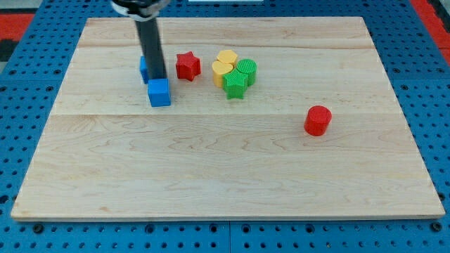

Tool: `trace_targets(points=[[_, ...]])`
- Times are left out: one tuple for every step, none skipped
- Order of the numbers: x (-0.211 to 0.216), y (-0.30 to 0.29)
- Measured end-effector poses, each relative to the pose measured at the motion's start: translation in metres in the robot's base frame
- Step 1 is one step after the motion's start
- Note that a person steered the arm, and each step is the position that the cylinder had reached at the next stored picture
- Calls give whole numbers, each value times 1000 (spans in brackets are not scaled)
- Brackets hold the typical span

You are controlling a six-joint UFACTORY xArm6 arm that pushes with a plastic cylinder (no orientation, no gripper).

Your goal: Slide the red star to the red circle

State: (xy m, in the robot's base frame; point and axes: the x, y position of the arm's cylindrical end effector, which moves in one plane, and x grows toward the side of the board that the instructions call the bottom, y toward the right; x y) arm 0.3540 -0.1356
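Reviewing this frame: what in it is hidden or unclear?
- Camera view: my tip ends between two blue blocks; the rear blue block is mostly behind the rod, shape unclear.
- Arm above the rod: cut by the view's top.
- Yellow blocks and green blocks: bunched, shapes unclear.

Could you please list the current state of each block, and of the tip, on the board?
Red star: lies alone, right of the rod, untouched.
Red circle: stands alone toward the view's right.
Blue cube: just below my tip.
Second blue block: partly hidden behind the rod.
Yellow blocks: clustered, touching the green ones.
Green blocks: clustered.
My tip: between the blue blocks.
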Motion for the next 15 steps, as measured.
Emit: trace_targets(points=[[-42,-8],[-70,3],[-63,26],[-30,28],[2,37],[-2,14],[-34,7],[-38,59],[-18,85],[11,87],[43,103],[67,127],[81,143],[97,168],[107,176]])
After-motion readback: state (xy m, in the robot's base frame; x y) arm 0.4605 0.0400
